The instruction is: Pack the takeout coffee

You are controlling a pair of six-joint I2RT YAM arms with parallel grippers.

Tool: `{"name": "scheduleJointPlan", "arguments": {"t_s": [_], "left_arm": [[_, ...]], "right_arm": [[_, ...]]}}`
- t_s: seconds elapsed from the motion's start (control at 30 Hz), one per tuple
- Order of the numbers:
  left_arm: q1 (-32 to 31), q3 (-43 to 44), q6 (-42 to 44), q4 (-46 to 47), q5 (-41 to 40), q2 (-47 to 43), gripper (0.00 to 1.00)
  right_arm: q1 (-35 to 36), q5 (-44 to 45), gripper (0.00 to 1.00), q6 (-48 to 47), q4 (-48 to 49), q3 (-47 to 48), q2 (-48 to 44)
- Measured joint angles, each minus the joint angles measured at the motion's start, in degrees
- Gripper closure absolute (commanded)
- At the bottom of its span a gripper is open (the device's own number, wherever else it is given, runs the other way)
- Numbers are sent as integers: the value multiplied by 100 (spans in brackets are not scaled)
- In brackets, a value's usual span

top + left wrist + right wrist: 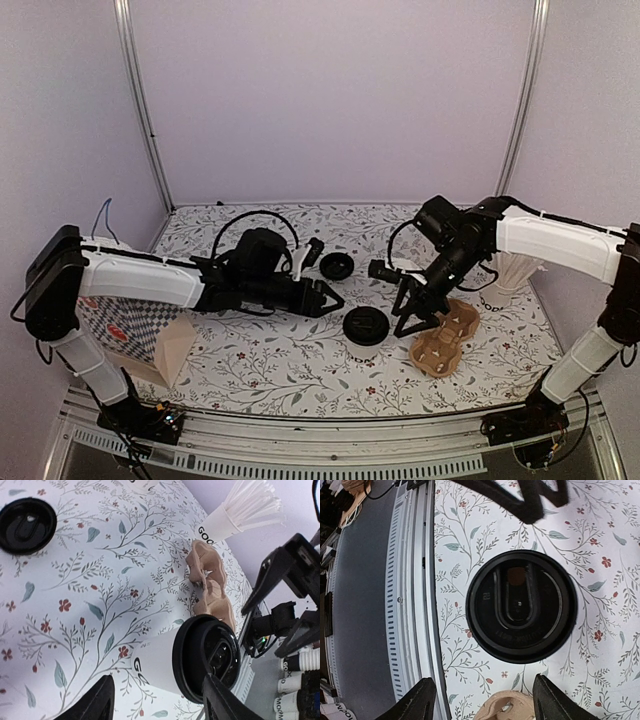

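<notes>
The takeout coffee (365,325), a white cup with dark lettering and a black lid (207,657), stands on the floral table. In the left wrist view its side (160,662) sits just beyond my open left gripper (160,700), roughly in line with the gap and apart from the fingers. In the top view the left gripper (335,298) is just up-left of the cup. My right gripper (412,322) hangs open to the cup's right, over the near end of the brown cardboard carrier (445,340). From the right wrist I look down on the lid (520,605); the right gripper (487,700) holds nothing.
A loose black lid (336,265) lies behind the cup. A white cup of long sticks (510,270) stands at the right, beyond the carrier. A checkered paper bag (130,330) sits at the near left. The table's metal front rail (412,605) runs close to the cup.
</notes>
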Motion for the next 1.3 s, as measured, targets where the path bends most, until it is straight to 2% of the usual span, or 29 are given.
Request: {"name": "scheduleJointPlan", "arguments": {"t_s": [0.2, 0.5, 0.73, 1.03, 1.2, 1.3], "left_arm": [[-94, -704, -931, 140, 109, -428, 36], [-149, -887, -1591, 946, 879, 61, 39], [-46, -577, -1556, 1071, 1102, 409, 40], [372, 380, -1161, 1034, 1241, 1073, 41], [420, 444, -999, 811, 1167, 1078, 38], [387, 201, -984, 778, 1069, 866, 35]], "right_arm": [[-396, -61, 27, 79, 114, 321, 256], [-361, -216, 27, -61, 236, 516, 894], [-190, -247, 26, -122, 251, 361, 901], [-157, -188, 27, -72, 195, -68, 442], [-157, -149, 27, -4, 138, -254, 195], [-160, -96, 26, 11, 111, -343, 55]]}}
